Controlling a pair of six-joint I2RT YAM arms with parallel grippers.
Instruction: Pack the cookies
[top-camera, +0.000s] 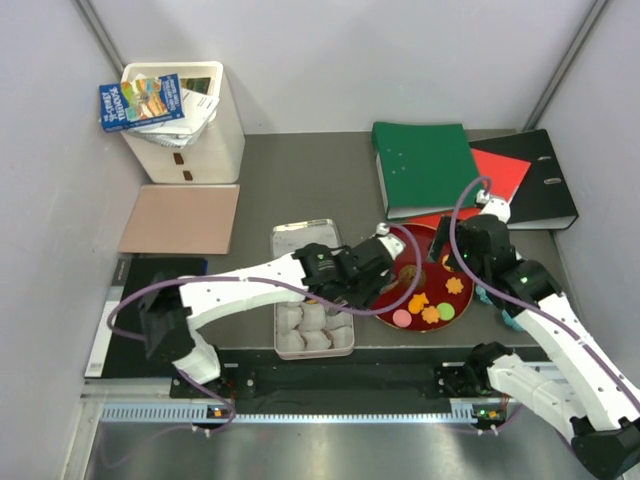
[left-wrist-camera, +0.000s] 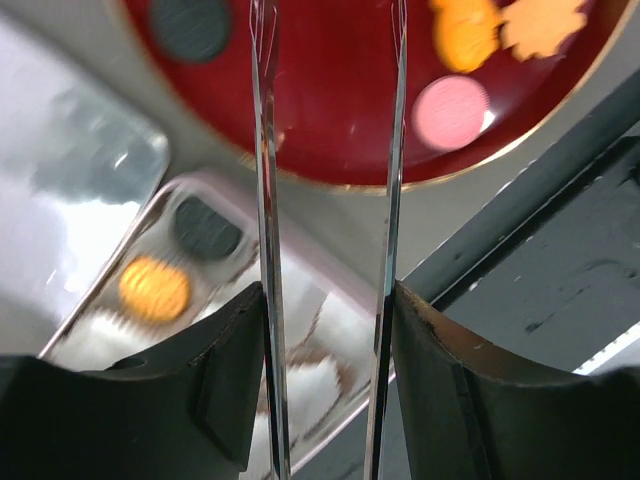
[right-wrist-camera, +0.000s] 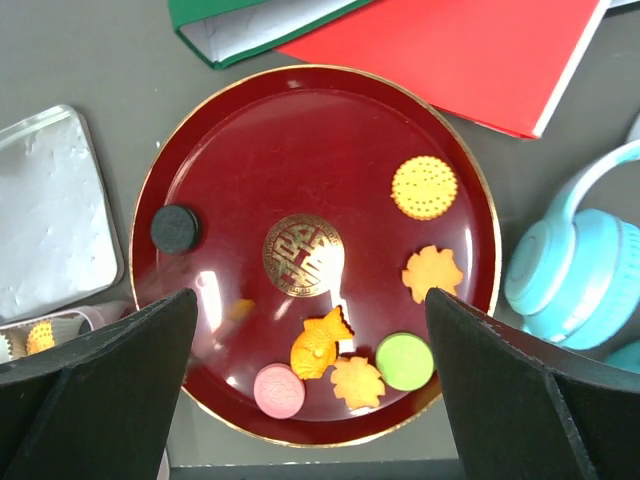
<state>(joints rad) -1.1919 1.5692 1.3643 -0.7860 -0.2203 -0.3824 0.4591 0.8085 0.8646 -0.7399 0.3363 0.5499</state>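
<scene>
- The left gripper (left-wrist-camera: 330, 15) hangs over the near rim of the red lacquer plate (left-wrist-camera: 340, 170), its two thin blades apart with nothing between them; the right gripper (right-wrist-camera: 310, 292) hovers above the plate's right side, fingers spread wide and also empty
- Seven cookies lie loose on the plate, among them the black cookie (right-wrist-camera: 175, 228), the pink cookie (right-wrist-camera: 279, 390) and the green cookie (right-wrist-camera: 404, 361); two more, an orange cookie (left-wrist-camera: 153, 288) and a black one, already sit in paper cups (top-camera: 303, 322) in the tin (top-camera: 277, 335)
- The blades are narrow and the plate is glossy, so a flat biscuit pinched off-centre may skate away or flip
- The pink cookie, the fish-shaped cookie (right-wrist-camera: 320, 345) and a flower cookie (right-wrist-camera: 357, 382) lie close together near the rim; closing on one could nudge a neighbour over the edge
- Both arms crowd the same plate, so a careless reach could knock one against the other
- The cups look light; a low pass over the tin might drag or tip one and spill what is packed
</scene>
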